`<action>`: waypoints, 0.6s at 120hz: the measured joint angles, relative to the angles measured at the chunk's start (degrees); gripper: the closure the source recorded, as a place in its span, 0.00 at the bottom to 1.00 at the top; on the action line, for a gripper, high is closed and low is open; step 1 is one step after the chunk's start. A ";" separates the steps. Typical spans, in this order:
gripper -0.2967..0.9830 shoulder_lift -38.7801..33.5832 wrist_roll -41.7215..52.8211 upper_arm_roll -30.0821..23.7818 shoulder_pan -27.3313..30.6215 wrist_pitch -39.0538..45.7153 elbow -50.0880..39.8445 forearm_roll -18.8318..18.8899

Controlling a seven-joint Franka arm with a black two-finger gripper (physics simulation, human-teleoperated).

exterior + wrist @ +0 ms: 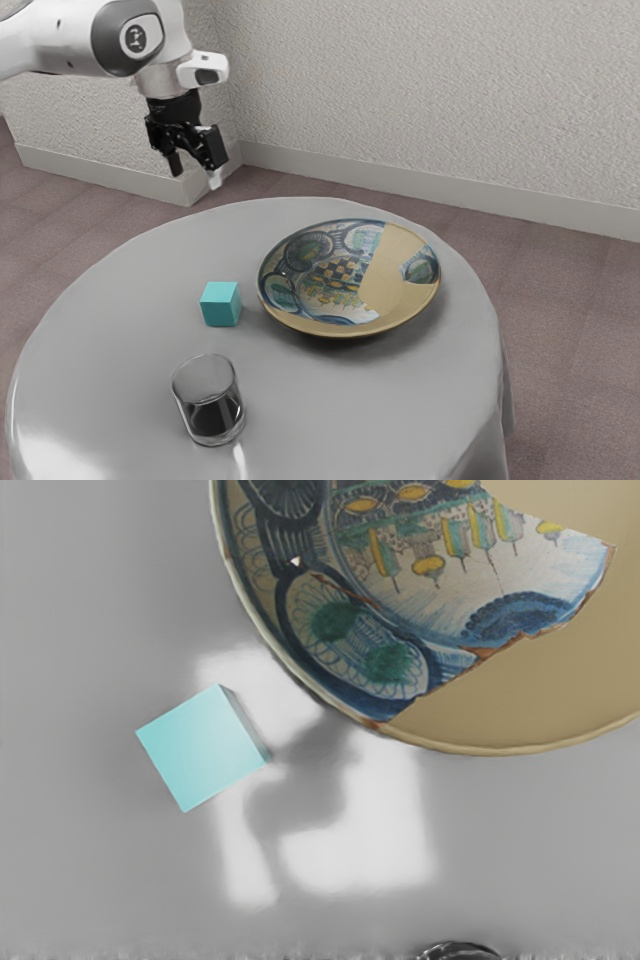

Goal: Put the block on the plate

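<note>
My gripper (194,178) hangs above the table's far left part in the exterior view, its two fingers apart with nothing between them. Lower down, a turquoise block (220,304) rests on the table, not touching the plate. The wide patterned plate (400,290), painted blue, green and tan, lies to the block's right in the exterior view. In the wrist view the block (201,747) sits beside the rim of the plate (470,705).
A clear glass with dark contents (210,405) stands nearer the exterior camera than the block; its edge (460,950) shows in the wrist view. The round table (110,330) has a grey cloth and a curved edge. A pale wall stands behind.
</note>
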 joint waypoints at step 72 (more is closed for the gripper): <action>0.23 -3.29 8.10 0.07 0.46 3.45 -14.11 1.72</action>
